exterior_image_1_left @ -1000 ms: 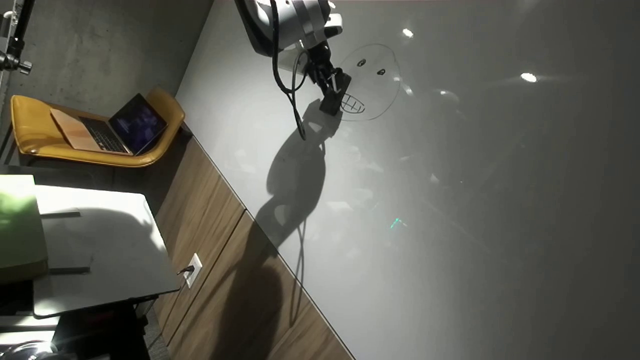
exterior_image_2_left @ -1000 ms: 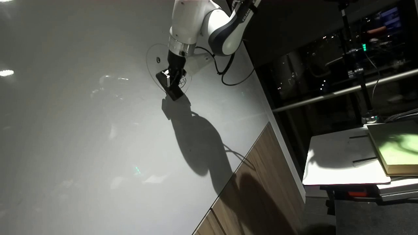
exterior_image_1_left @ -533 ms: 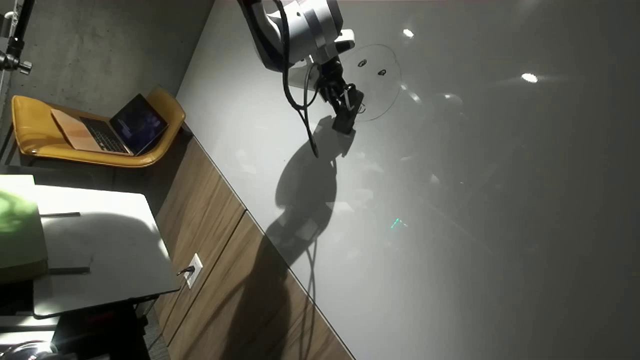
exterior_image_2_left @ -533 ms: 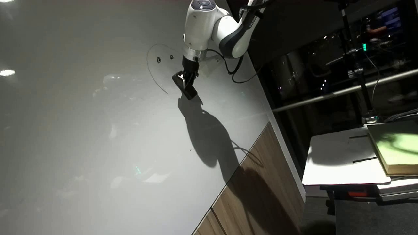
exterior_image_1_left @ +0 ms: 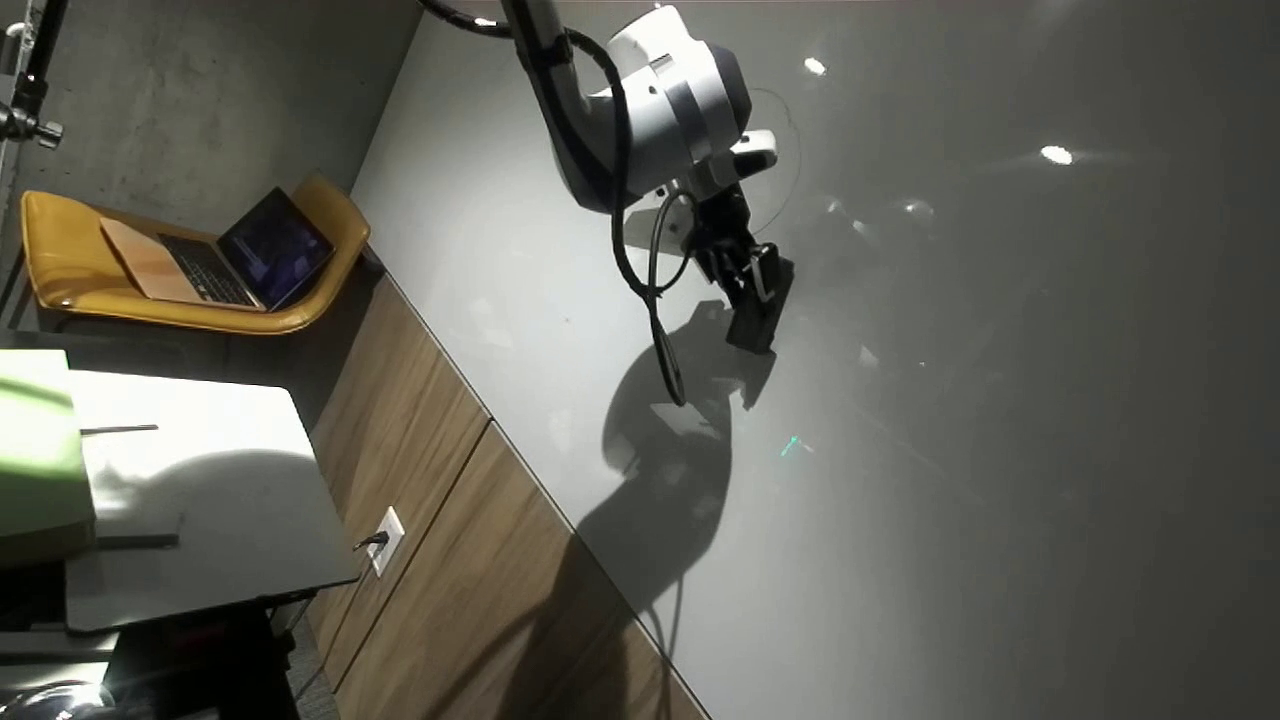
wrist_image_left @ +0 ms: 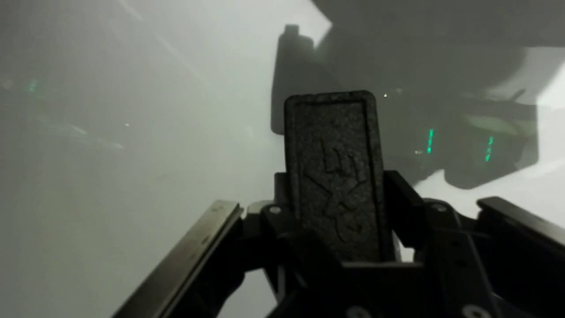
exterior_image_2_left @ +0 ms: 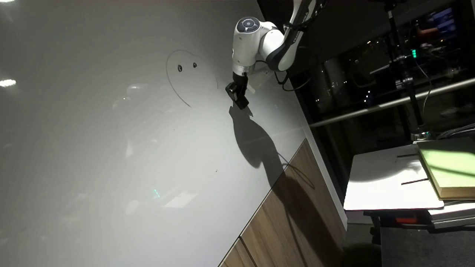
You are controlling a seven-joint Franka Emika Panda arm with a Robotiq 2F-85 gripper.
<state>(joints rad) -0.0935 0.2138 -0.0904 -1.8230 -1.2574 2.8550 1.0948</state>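
Brand lettering (exterior_image_2_left: 300,27) along arm (exterior_image_2_left: 274,43), exterior view: reads FRANKA EMIKA, small, slightly blurred. Engraved strokes (wrist_image_left: 340,163) on block (wrist_image_left: 334,187), wrist view: dark, not legible as letters or numbers. Two drawn marks (exterior_image_2_left: 180,68) on board (exterior_image_2_left: 148,152), exterior view: not legible as text. Laptop screen (exterior_image_1_left: 276,250), exterior view: contents too dim and small to read.

Dark rectangular block (wrist_image_left: 335,176) (grooved, rimmed) gripped between jaws.
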